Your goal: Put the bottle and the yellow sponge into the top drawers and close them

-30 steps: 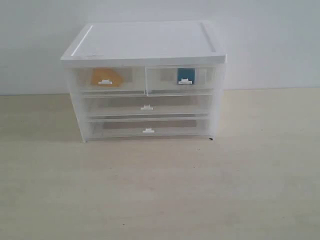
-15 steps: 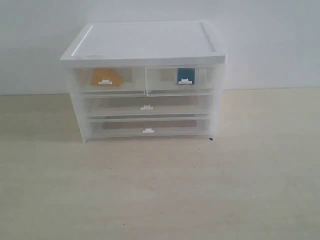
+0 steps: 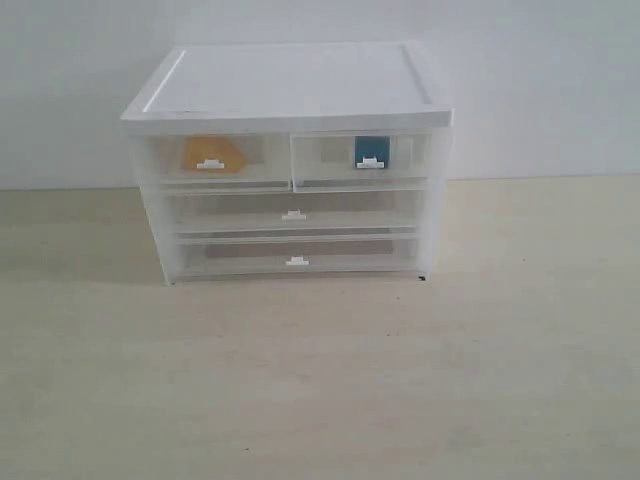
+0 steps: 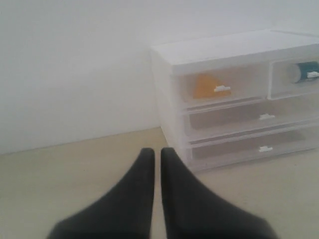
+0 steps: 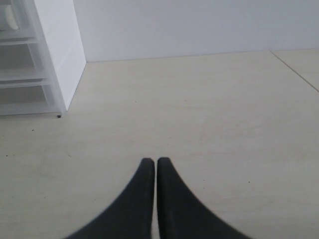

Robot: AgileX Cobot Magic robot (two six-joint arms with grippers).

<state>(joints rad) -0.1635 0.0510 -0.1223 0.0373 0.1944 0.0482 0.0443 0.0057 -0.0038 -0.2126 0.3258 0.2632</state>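
Label: a teal-blue band is seen on the small white plastic bottle (image 3: pixel 371 150); its print is too blurred to be read.
Bottle: it is lodged inside the right top drawer (image 3: pixel 320 158), behind the translucent front, which is pushed in flush.
Sponge: the yellow-orange foam wedge sponge (image 3: pixel 212 153) is held inside the left top drawer (image 3: pixel 160 160), which is likewise closed flush.
Cabinet: the white-roofed translucent plastic cabinet (image 3: pixel 290 85) is set on the pale wooden table (image 3: pixel 320 380). Two full-width drawers (image 3: pixel 293 212) are closed beneath the top pair.
Left gripper (image 4: pixel 157 154): the dark fingers are brought together with only a thin slit between the tips, and nothing is gripped. It is well above the table, pointed toward the cabinet's left front corner and well apart from it.
Right gripper (image 5: pixel 152 163): the dark fingers are pressed together and nothing is held. It is kept well above bare table, apart from the cabinet's right side wall.
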